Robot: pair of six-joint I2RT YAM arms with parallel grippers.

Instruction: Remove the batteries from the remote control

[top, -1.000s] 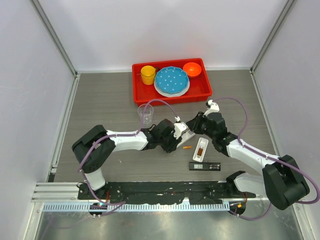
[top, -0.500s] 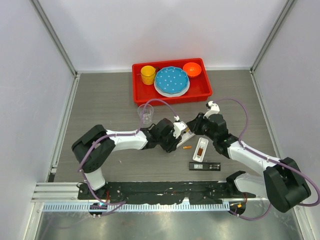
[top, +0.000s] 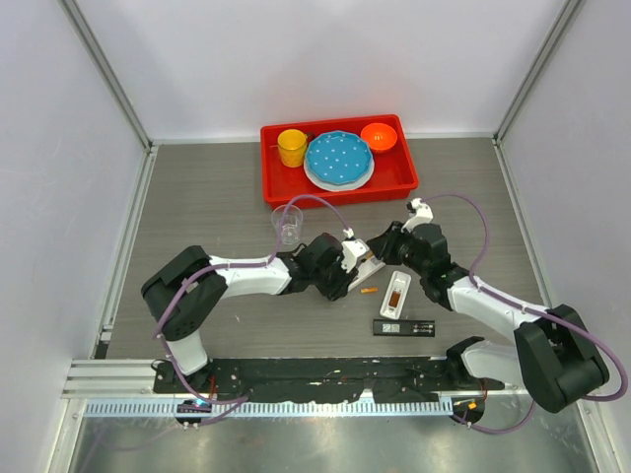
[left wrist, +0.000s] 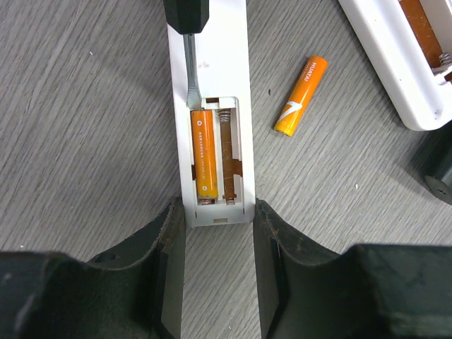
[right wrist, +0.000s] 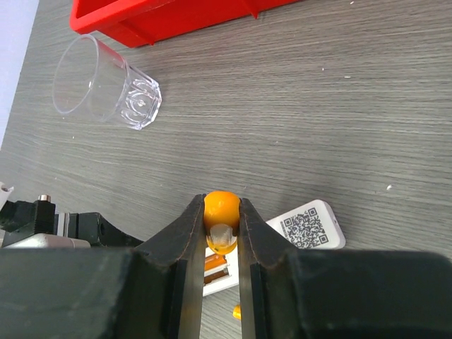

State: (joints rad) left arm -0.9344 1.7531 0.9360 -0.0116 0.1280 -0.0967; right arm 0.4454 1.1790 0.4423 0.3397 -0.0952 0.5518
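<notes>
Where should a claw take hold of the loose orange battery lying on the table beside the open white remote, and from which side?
Grip the loose battery at its middle, coming straight down from above and closing across its long axis. It lies flat on the table, apart from the white remote, with bare surface along both sides. Its small ends would probably slip.

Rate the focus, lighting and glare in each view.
Top external: even, diffuse light, sharp throughout, with only faint shadows.
Left wrist: the remote and the loaded battery are crisp, while its own fingers are dark and slightly soft.
Right wrist: the table grain is sharp, there are bright highlights on the glass, and the gripped screwdriver handle is slightly soft.
</notes>
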